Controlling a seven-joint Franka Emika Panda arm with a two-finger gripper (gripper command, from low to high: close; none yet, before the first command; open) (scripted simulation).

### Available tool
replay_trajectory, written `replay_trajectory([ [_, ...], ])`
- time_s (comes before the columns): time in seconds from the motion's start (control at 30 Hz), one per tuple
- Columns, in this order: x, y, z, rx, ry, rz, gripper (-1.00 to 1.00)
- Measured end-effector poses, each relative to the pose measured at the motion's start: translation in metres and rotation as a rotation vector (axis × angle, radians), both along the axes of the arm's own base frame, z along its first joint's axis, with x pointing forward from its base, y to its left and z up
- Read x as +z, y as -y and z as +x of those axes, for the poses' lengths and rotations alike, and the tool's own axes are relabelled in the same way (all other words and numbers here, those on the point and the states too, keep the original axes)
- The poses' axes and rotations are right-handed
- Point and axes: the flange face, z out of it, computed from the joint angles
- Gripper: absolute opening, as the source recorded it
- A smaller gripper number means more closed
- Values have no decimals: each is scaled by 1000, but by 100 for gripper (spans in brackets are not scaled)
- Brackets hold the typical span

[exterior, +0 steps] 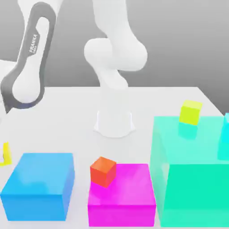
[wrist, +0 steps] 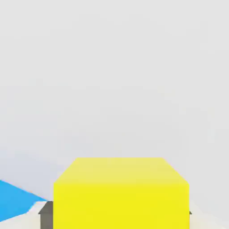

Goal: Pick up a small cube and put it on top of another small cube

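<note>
Your white Franka arm (exterior: 29,58) leans toward the exterior view's left edge, where the tiny plain bright-yellow cube (exterior: 5,153) shows as a sliver just above the white tabletop (exterior: 67,116), beside the big blue block (exterior: 39,185). In the hand view you see that cube (wrist: 120,192) close up, clamped between the dark fingers (wrist: 46,214) of your closed gripper (wrist: 117,214). A red-orange small cube (exterior: 103,171) sits on the magenta block (exterior: 121,194); a lime small cube (exterior: 191,112) rests on the large teal block (exterior: 192,170).
</note>
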Motion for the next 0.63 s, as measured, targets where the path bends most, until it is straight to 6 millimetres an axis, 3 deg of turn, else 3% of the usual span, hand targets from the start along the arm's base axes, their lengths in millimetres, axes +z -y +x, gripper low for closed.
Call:
replay_trajectory([
  [0.07, 18, -58, 30, 171, 8, 8, -100],
  [0.13, 36, -110, 46, 320, 10, 7, -100],
  [0.33, 85, -243, 50, 707, -6, -61, -100],
  [0.4, 75, -260, 50, 752, -13, -84, -100],
  [0.5, 40, -265, 50, 766, -14, -93, -100],
  [0.53, 31, -265, 49, 767, -15, -93, 100],
  [0.63, 31, -265, 49, 767, -15, -93, 100],
])
